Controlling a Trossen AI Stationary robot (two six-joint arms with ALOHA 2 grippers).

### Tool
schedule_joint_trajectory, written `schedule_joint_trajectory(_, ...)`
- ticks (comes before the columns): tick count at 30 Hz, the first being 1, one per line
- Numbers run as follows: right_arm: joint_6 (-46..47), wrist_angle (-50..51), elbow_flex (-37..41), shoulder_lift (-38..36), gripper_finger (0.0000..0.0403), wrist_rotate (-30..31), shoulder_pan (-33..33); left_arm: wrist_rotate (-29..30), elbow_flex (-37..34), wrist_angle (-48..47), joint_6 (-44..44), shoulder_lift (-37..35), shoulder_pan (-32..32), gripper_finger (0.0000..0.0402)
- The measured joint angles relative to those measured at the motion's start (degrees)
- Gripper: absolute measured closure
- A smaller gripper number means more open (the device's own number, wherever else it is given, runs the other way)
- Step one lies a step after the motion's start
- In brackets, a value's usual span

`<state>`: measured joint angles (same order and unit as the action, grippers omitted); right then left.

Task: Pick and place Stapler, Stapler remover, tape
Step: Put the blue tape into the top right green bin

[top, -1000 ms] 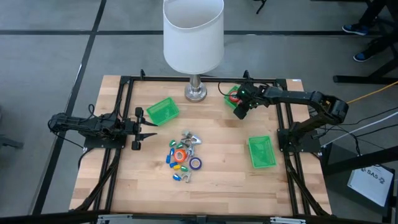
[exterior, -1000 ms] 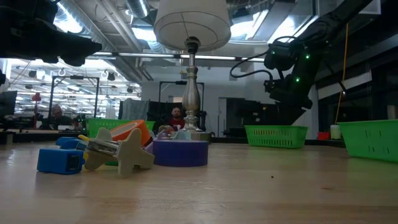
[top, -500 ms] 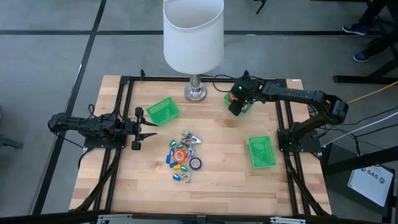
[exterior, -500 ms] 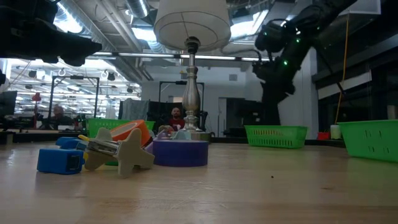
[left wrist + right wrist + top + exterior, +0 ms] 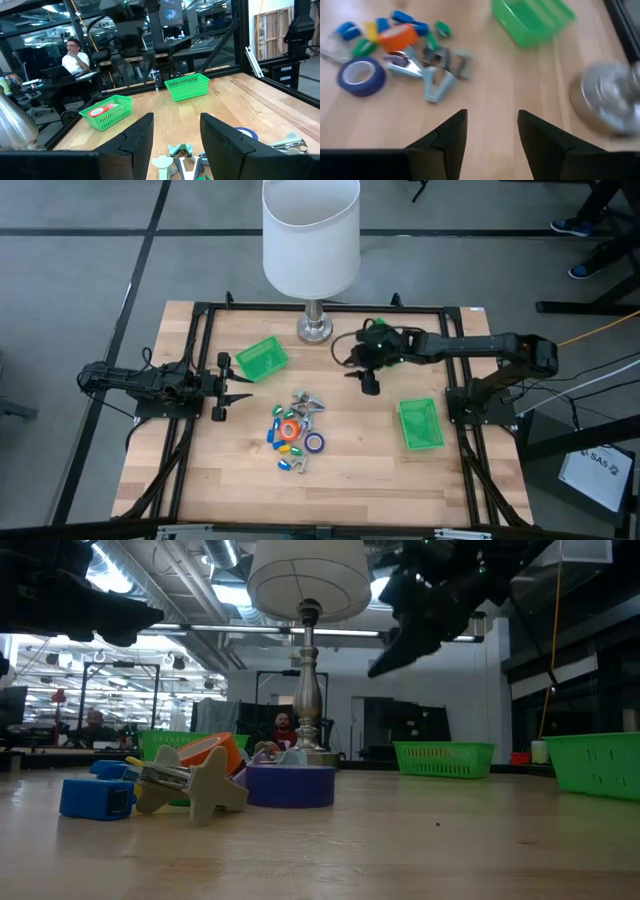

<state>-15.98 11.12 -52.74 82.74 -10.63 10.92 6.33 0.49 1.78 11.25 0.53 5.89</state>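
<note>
The pile of small items point(image 5: 295, 431) lies mid-table. It holds a purple tape roll point(image 5: 361, 75), an orange roll point(image 5: 397, 37), blue and yellow oblong staplers point(image 5: 95, 795) and silvery claw-shaped removers point(image 5: 437, 82). A red tape roll point(image 5: 100, 111) lies in the far green bin point(image 5: 107, 111). My right gripper point(image 5: 367, 383) hangs open in the air between that bin and the pile, its fingers point(image 5: 447, 132) pointing down at bare wood. My left gripper point(image 5: 243, 387) waits open at the table's left, level with the pile.
A lamp stands at the far edge, with its metal base point(image 5: 315, 330) close to my right arm and its white shade point(image 5: 310, 235) above. Two more green bins sit on the table, one far left point(image 5: 261, 359) and one right point(image 5: 421, 424). A black frame rims the table.
My right gripper has left the far green bin, risen, and swung toward the table's left and near side, so it is closer to the pile. Its wrist has turned so the fingers face the pile. The left arm and all items on the table have stayed put.
</note>
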Motion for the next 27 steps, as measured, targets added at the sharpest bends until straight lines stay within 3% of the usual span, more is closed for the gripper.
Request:
schedule_joint_trajectory(9, -2.71, -11.21, -0.01, 0.02, 0.0222, 4.14, -7.26, 0.0, 0.0, 0.0, -0.02, 0.0, 0.02, 0.0245)
schedule_joint_trajectory(15, -2.5, -11.77, 0.01, 1.36, 0.0222, 5.07, -11.27, 0.0, -0.02, 0.0, 0.0, -0.01, 0.01, 0.0245)
schedule_joint_trajectory(27, 0.64, -10.84, -3.51, 11.34, 0.0222, 5.07, -19.79, -0.04, 0.0, 0.0, 0.0, 0.0, 0.02, 0.0245)
